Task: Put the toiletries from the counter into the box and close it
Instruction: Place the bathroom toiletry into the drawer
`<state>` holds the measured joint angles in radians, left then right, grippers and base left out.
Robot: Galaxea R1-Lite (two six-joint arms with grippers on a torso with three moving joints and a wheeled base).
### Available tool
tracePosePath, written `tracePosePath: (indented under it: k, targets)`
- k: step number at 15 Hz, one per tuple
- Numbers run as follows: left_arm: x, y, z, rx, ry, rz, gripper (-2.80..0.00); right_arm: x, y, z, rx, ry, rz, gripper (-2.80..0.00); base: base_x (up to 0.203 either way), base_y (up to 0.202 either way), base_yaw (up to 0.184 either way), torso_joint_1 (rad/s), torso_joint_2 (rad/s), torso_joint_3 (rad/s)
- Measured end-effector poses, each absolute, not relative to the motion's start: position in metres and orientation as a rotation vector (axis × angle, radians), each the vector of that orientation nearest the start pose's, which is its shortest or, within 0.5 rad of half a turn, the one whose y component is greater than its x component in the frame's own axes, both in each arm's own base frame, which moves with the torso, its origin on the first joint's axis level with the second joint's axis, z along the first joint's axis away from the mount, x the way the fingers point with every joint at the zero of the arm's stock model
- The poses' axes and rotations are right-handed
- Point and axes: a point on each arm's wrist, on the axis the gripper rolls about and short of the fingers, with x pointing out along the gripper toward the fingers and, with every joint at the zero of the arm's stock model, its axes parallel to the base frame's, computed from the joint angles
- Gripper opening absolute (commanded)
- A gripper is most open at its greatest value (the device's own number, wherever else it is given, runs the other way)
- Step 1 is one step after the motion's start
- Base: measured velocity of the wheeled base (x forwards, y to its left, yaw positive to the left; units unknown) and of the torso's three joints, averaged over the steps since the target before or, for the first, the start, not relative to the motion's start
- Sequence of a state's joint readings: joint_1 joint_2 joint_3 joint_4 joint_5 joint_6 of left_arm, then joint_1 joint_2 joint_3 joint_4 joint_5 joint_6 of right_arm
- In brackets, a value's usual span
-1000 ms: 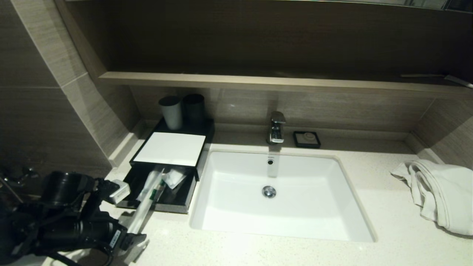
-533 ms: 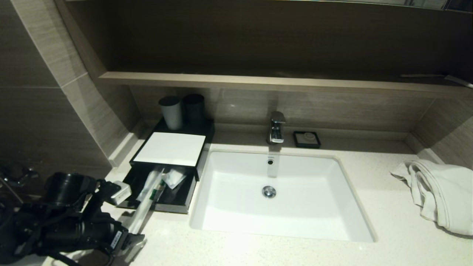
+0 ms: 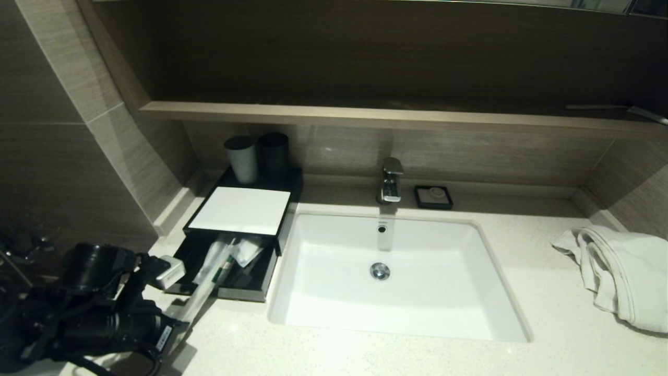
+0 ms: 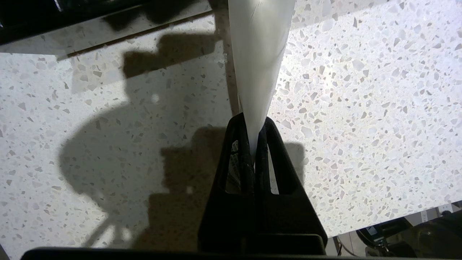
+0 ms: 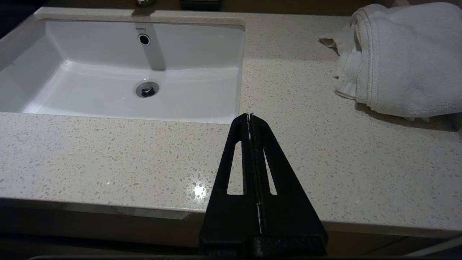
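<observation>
The black box with a white top panel point(image 3: 240, 210) stands at the counter's point(image 3: 365, 355) left, its front drawer point(image 3: 249, 286) pulled open. Long sachets point(image 3: 215, 257) and a small clear packet point(image 3: 246, 249) lie in the drawer. One long translucent sachet point(image 3: 201, 298) slants from the drawer out over its front edge. My left gripper point(image 3: 178, 325) is shut on that sachet's near end; the left wrist view shows the jaws point(image 4: 254, 124) pinching the sachet point(image 4: 258, 54) just above the counter point(image 4: 361, 108). My right gripper point(image 5: 249, 117) is shut and empty over the counter's front, right of the basin.
The white basin point(image 3: 313, 308) is set in the counter's middle, with a faucet point(image 3: 391, 180) and a black soap dish point(image 3: 433, 197) behind it. Two cups point(image 3: 242, 158) stand on the back of the box. A white towel point(image 3: 621, 271) lies at the right. A wooden shelf point(image 3: 365, 116) runs overhead.
My left gripper has closed on the sachet's near end. The drawer and the right arm have not moved.
</observation>
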<state>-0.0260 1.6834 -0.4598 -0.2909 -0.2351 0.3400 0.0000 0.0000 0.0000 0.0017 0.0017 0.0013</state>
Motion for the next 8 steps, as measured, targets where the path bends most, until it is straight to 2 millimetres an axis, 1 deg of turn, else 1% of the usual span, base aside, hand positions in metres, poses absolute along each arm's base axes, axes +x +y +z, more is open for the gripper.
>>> tracePosePath:
  k: [5, 8]
  targets:
    - [0.224, -0.011, 0.086, 0.208, 0.845, -0.385, -2.8, -0.023, 0.0, 0.075, 0.002, 0.001, 0.001, -2.8, 0.0, 0.0, 0.0, 0.0, 0.0, 0.0]
    - [0.22, -0.011, 0.097, 0.198, 0.805, -0.369, -2.8, -0.023, 0.0, 0.075, 0.001, 0.001, 0.002, -2.8, 0.0, 0.0, 0.0, 0.0, 0.0, 0.0]
